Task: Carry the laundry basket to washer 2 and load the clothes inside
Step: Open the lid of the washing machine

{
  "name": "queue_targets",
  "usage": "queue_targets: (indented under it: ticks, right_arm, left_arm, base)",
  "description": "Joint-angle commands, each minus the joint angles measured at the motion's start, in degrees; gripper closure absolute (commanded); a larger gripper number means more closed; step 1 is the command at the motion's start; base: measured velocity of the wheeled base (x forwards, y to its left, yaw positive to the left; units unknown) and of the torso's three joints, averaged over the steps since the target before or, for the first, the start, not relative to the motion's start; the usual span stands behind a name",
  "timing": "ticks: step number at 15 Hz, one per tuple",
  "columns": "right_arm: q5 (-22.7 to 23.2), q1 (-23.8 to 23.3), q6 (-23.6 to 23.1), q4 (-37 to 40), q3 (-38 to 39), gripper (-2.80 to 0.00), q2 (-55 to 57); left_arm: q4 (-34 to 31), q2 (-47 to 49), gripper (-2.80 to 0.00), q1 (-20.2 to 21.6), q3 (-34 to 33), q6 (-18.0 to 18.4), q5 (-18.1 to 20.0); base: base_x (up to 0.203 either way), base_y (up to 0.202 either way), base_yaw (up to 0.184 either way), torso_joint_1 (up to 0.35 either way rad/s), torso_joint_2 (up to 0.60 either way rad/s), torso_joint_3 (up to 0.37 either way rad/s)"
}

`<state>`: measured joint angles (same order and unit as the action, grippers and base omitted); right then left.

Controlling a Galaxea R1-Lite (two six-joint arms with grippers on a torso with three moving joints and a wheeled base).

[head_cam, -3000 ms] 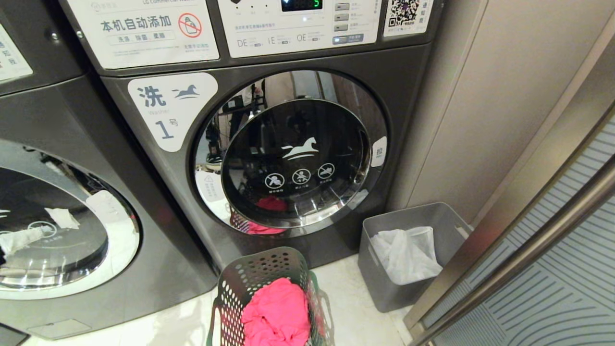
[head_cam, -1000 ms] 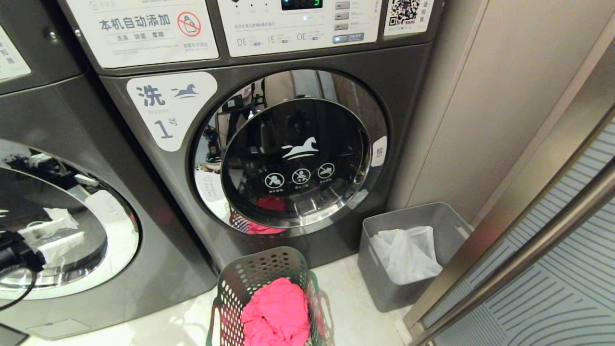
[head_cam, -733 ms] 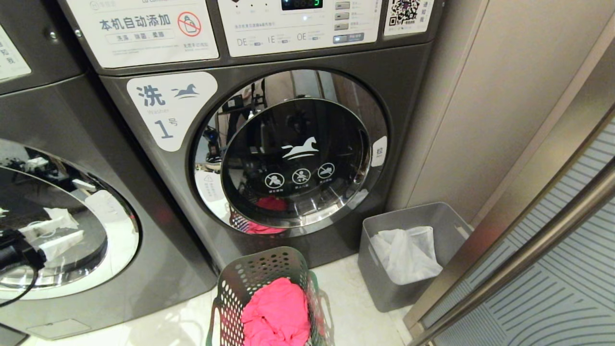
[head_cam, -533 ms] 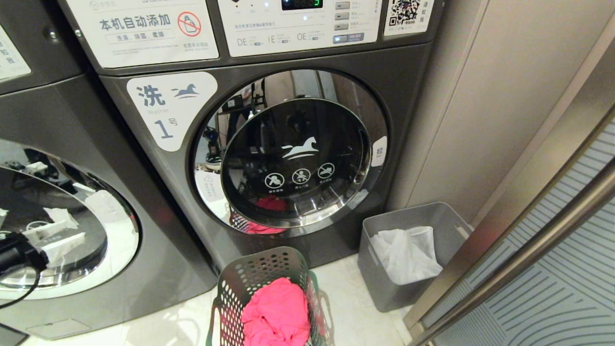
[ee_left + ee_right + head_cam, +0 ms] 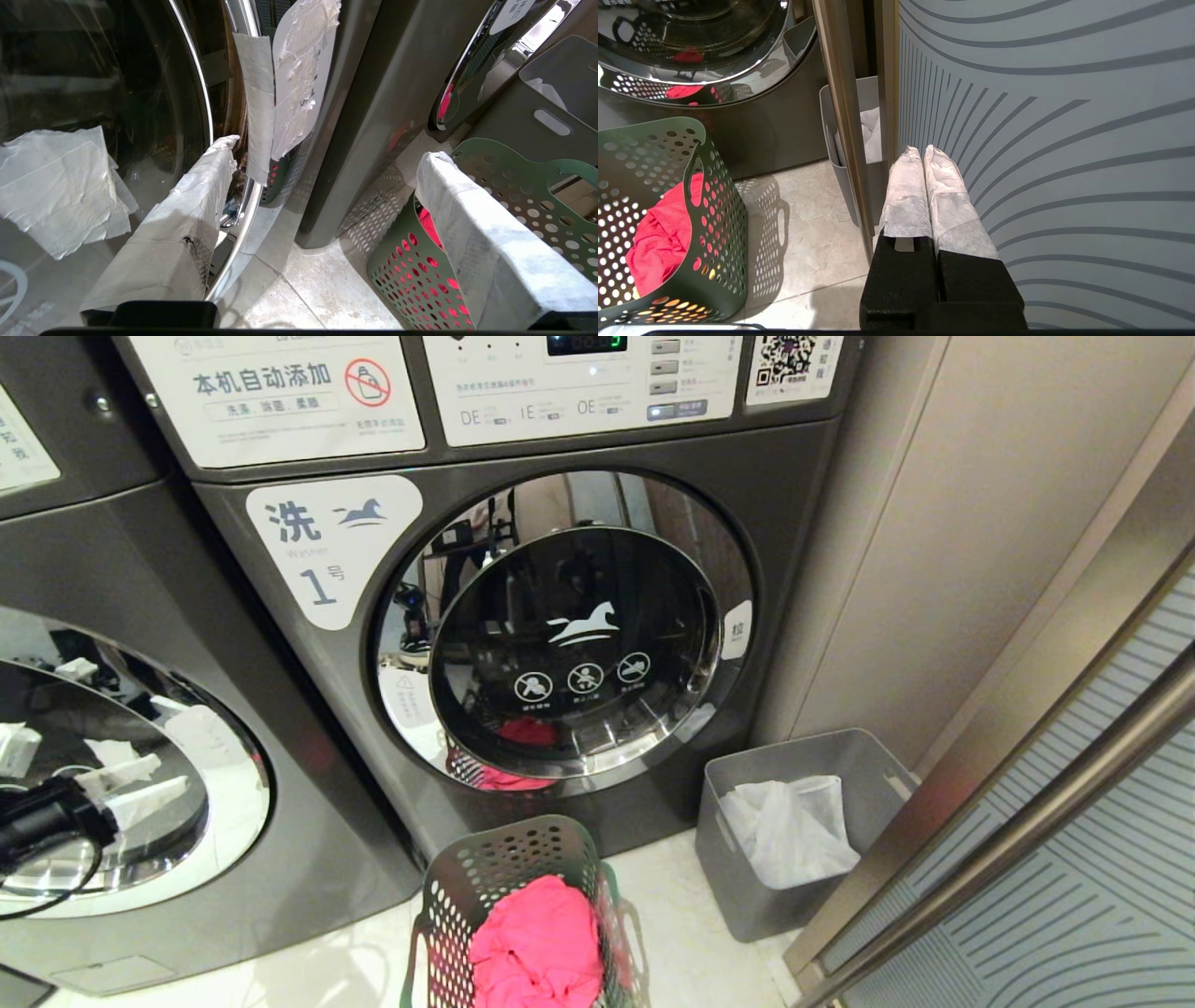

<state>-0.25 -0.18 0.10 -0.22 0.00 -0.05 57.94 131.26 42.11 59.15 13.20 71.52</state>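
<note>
The green perforated laundry basket (image 5: 509, 859) stands on the floor in front of the machines, with pink clothes (image 5: 537, 943) bunched inside. It also shows in the wrist views: the basket (image 5: 420, 280) and the basket (image 5: 719, 186). My left gripper (image 5: 121, 793) hangs at the far left before the round door (image 5: 140, 887) of the left washer, whose number is out of view. In its wrist view the left gripper (image 5: 331, 149) is open and empty. One white-wrapped finger (image 5: 196, 196) lies at the door's chrome rim. My right gripper (image 5: 922, 150) is shut on nothing beside a patterned glass panel.
The washer marked 1 (image 5: 317, 551) fills the middle, its door (image 5: 569, 644) closed. A grey bin (image 5: 738, 877) with white cloth stands at its right, against a beige wall. A glass sliding door with a metal rail (image 5: 1027, 821) closes off the right side. Pale floor tiles (image 5: 303, 298) lie between washer and basket.
My left arm has come in from the left edge and moved down before the left washer's door. Basket, clothes and right arm have not moved.
</note>
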Motion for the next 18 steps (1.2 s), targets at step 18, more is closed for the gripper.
queue_targets:
  ticks: [18]
  right_arm:
    - [-0.01, 0.01, -0.01, -0.04, 0.00, 0.00, 0.05]
  left_arm:
    - [0.24, 8.14, -2.80, -4.84, 13.01, -3.43, -2.53]
  base:
    - [0.000, 0.000, 0.000, 0.000, 0.00, 0.000]
